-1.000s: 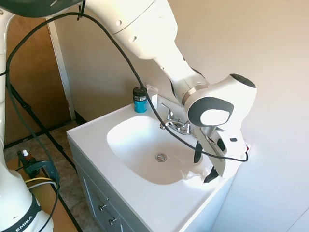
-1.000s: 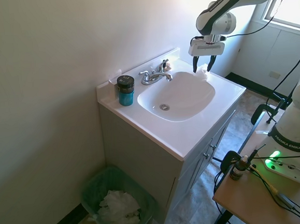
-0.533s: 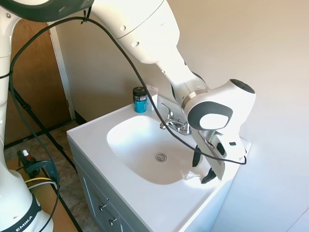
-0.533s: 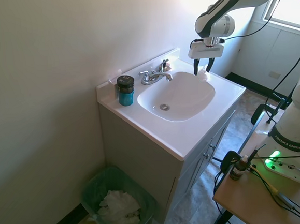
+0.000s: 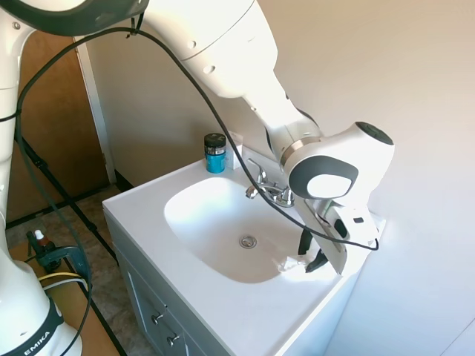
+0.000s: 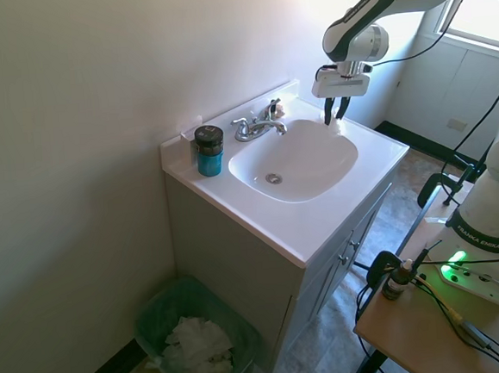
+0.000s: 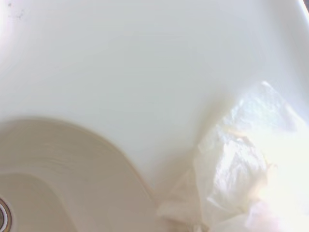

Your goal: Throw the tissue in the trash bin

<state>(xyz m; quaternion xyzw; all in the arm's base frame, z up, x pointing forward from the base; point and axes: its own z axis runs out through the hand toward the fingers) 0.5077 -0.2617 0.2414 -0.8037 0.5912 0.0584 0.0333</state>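
The tissue [image 5: 291, 263], a small white crumpled wad, lies on the sink counter's right rim beside the basin. It also fills the lower right of the wrist view as the tissue [image 7: 236, 169]. My gripper [image 5: 309, 251] points down over it, with its dark fingers drawn in around the wad and a narrow gap left between them. In the second exterior view my gripper [image 6: 336, 110] hides most of the tissue. The trash bin [image 6: 168, 301], green mesh with white paper in it, stands on the floor to the left of the vanity, far from the gripper.
The white sink [image 5: 223, 215] has a chrome faucet [image 5: 267, 189] at the back, close to my arm. A blue jar with a black lid [image 5: 215, 153] stands at the counter's back corner. The wall runs right behind the counter.
The gripper's fingers have drawn in from wide open to a narrow gap around the tissue. The hand shifted slightly toward the wad.
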